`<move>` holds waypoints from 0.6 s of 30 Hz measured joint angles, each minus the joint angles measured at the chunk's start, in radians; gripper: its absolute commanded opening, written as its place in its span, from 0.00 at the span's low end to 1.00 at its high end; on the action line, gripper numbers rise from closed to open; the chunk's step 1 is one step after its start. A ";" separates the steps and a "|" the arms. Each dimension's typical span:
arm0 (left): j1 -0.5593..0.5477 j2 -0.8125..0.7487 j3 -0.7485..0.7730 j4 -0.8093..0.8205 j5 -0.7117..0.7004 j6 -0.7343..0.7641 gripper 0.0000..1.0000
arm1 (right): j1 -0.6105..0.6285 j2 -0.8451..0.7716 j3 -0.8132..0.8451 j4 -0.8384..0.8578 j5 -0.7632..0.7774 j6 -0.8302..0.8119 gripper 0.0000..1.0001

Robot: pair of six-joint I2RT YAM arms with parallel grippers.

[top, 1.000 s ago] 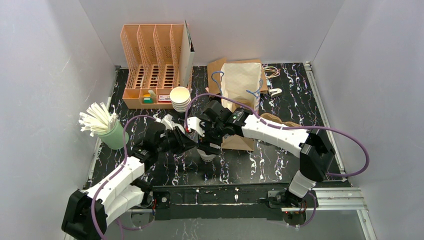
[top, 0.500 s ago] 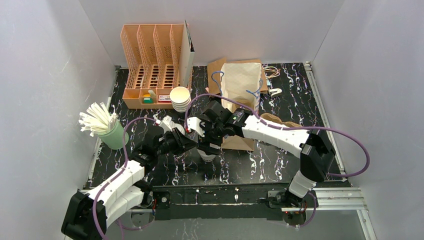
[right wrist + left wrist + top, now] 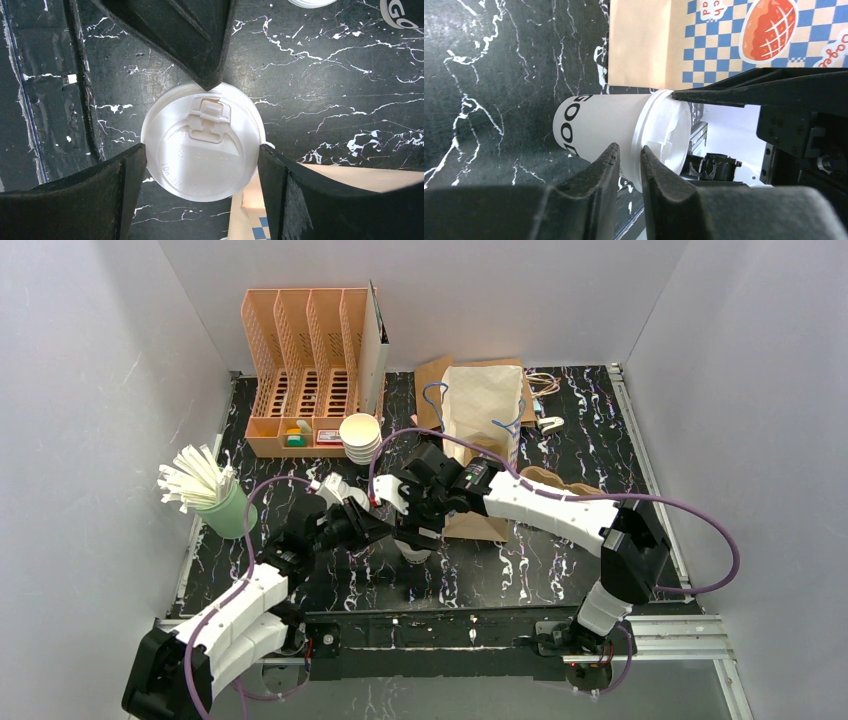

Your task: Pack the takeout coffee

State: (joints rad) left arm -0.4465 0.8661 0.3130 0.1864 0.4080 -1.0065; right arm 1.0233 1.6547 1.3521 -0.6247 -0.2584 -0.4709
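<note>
Black marbled table (image 3: 560, 570), white-walled booth: we see coffee cup (image 3: 599, 122) upright at centre, lid (image 3: 200, 175) seated on it. Left claw (image 3: 629, 150) nearly pressed together, tips against lid rim. Right claw (image 3: 201, 152) spread wide astride lid, gripping its edge as far as we can tell. We judge lidding about done. Left to do: cup into brown tray (image 3: 545, 477) half hidden behind right arm, then into paper bag (image 3: 483, 405) standing at back.
</note>
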 measured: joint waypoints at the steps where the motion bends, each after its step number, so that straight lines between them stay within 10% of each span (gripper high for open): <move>1: 0.000 -0.007 0.000 -0.006 -0.002 0.002 0.28 | 0.001 0.000 0.000 0.000 0.002 0.001 0.85; 7: -0.001 -0.059 0.087 -0.255 -0.054 0.062 0.50 | 0.016 0.000 0.008 -0.005 0.022 0.039 0.83; 18: -0.001 -0.122 0.504 -0.656 -0.230 0.229 0.54 | 0.025 -0.012 0.032 -0.069 0.066 0.146 0.79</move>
State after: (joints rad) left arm -0.4473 0.7444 0.8165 -0.4694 0.1780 -0.7776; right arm 1.0485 1.6428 1.3842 -0.6933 -0.1928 -0.3248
